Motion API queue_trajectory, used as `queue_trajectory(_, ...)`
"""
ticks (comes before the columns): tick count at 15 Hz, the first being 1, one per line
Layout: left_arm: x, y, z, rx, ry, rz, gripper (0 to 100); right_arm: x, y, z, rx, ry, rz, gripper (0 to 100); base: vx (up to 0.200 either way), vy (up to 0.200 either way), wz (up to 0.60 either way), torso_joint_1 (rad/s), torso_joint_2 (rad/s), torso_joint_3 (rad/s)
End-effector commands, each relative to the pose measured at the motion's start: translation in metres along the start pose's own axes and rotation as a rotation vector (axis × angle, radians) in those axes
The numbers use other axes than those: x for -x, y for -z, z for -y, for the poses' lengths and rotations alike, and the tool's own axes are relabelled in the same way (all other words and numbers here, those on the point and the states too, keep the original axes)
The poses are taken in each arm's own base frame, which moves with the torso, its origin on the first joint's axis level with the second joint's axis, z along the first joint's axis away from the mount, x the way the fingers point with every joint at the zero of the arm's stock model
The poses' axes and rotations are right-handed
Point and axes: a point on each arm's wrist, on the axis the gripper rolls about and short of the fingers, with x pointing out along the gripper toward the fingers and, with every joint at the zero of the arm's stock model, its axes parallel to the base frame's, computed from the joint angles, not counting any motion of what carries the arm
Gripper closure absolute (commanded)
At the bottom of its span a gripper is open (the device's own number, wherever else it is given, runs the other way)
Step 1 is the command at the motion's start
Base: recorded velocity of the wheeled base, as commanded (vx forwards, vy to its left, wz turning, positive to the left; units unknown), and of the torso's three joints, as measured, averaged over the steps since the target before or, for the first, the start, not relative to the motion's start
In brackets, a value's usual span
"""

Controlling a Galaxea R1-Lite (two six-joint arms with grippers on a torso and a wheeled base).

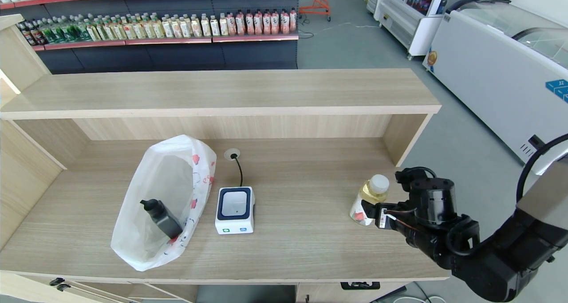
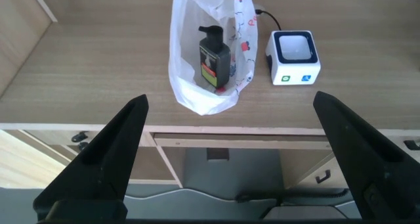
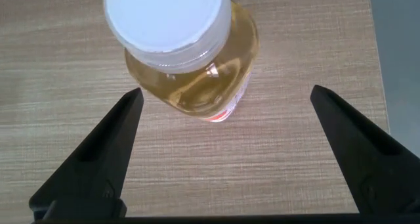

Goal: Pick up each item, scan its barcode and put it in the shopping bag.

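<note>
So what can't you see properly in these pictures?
Drink bottle barcode: head view, fingers partly cover the label; right wrist view looks down on its cap.
Black pump bottle base: head view, shopping bag folds veil it.
Scanner cable end: head view, drops into the counter hole.

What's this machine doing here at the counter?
A robot is working a shop checkout. Its right gripper is open right by a bottle of yellow liquid standing on the counter, not yet gripping it. A dark pump bottle already sits in the shopping bag, beside the scanner. The left gripper hangs open before the counter.
</note>
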Motion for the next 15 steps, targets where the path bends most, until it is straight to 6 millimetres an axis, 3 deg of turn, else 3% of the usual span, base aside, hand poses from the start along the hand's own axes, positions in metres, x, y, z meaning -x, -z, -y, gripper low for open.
queue_trajectory(1, 0.0, 0.0, 0.0, 0.0, 0.0, 0.0, 0, -0.003, 0.006, -0.008, 0.006, -0.02, -0.014, 0, 0.0, 0.0, 0.0, 0.0, 0.0, 0.0)
queue_trajectory(6, 0.0, 0.0, 0.0, 0.0, 0.0, 0.0, 0, -0.015, 0.012, -0.024, -0.044, -0.036, 0.009, 0, 0.0, 0.0, 0.0, 0.0, 0.0, 0.0)
queue_trajectory(10, 0.0, 0.0, 0.0, 0.0, 0.0, 0.0, 0, -0.025, 0.026, -0.03, -0.084, 0.067, 0.023, 0, 0.0, 0.0, 0.0, 0.0, 0.0, 0.0)
queue_trajectory(15, 0.0, 0.0, 0.0, 0.0, 0.0, 0.0, 0, -0.039, 0.02, -0.036, -0.115, 0.101, 0.08, 0, 0.0, 0.0, 0.0, 0.0, 0.0, 0.0)
